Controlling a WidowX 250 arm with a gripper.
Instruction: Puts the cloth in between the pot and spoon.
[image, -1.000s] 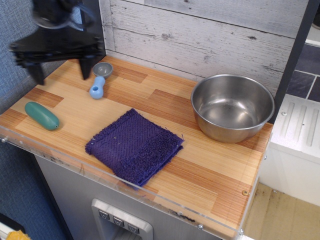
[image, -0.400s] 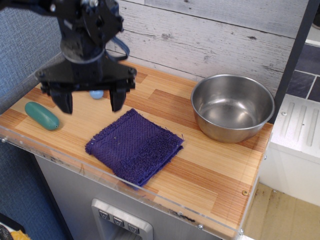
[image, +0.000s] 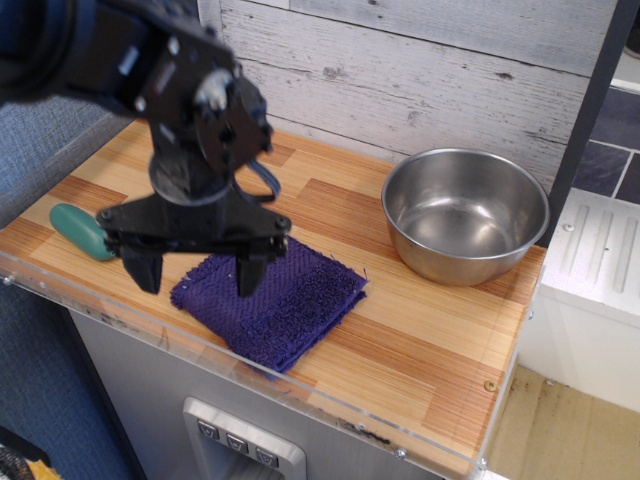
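Observation.image: my gripper (image: 196, 275) has swung from back-left to over cloth (image: 285, 300), jaws wide, empty; grasp next. Spoon hidden.

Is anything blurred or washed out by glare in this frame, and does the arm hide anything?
In the observation.image view, the black arm and its hand are slightly motion-blurred; the folded dark purple terry cloth and the wooden counter are sharp. The shiny steel bowl shows soft reflections, no harsh glare. The arm partly covers the teal oval object; no spoon shows.
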